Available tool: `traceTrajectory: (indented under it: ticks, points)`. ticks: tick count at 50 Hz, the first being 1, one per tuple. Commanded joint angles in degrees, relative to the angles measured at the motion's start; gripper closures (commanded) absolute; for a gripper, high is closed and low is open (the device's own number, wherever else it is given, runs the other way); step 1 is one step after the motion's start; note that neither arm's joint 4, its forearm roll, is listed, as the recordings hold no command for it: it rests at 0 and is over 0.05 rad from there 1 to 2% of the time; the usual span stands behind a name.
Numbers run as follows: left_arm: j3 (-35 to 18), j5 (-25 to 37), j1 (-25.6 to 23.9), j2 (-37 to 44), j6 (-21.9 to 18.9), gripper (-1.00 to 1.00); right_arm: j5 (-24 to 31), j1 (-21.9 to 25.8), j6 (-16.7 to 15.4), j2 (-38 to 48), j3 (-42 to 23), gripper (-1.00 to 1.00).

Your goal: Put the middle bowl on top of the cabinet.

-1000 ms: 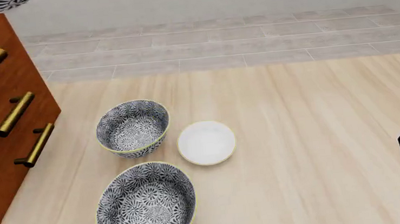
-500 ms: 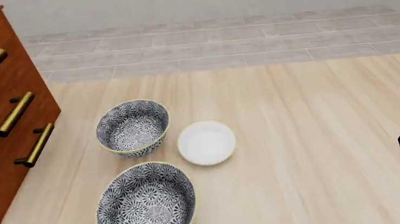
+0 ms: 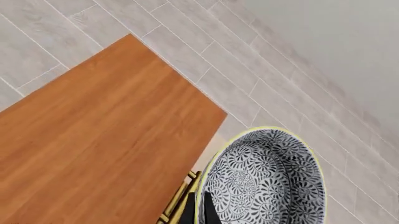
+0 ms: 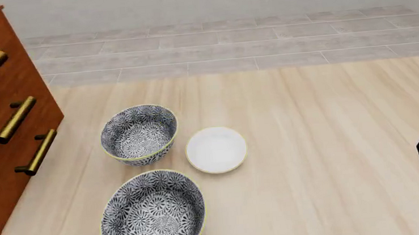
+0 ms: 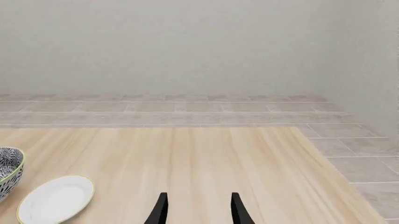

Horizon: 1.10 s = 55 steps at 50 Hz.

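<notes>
My left gripper (image 3: 203,212) is high above the cabinet (image 3: 93,154), looking almost straight down; only a dark sliver of one finger shows, lying against the inner wall of the middle bowl (image 3: 265,179). The finger sits at the bowl's rim and the bowl hangs there with it, so I read the jaws as closed on that rim. The bowl is in the air just past the cabinet top's edge, over the brass handles (image 3: 177,200) on the drawer front — not over the flat wooden top itself. Its mouth faces up toward my camera.

My right gripper (image 5: 196,210) is low at the table's near right edge, pointing forward across the table (image 4: 325,141), its two dark fingers parted with bare wood between them and nothing held. In the front view only a black piece of that arm shows at the right edge.

On the table's left side, beside the cabinet, two patterned bowls remain — one (image 4: 138,134) farther in, one (image 4: 153,214) at the near edge — with the white dish (image 4: 216,150) just right of the farther one.
</notes>
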<state>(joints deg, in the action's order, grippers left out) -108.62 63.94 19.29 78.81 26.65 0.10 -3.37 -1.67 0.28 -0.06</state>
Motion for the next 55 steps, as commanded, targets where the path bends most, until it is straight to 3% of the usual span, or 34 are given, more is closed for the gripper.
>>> traceTrajectory:
  ticks: [1, 34, 55]
  points:
    - [-0.63, -0.28, 2.17, 1.33, 2.27, 1.0, -0.02, 0.08, -0.14, 0.08, 0.0, -1.0]
    - [2.19, -1.55, 8.75, 2.29, 4.84, 1.0, -0.18, 0.38, -0.36, 0.28, -0.01, -1.0]
    - [5.41, -2.86, 11.55, 3.08, 8.71, 1.0, 0.1, 0.31, -0.33, 0.01, 0.01, -1.0]
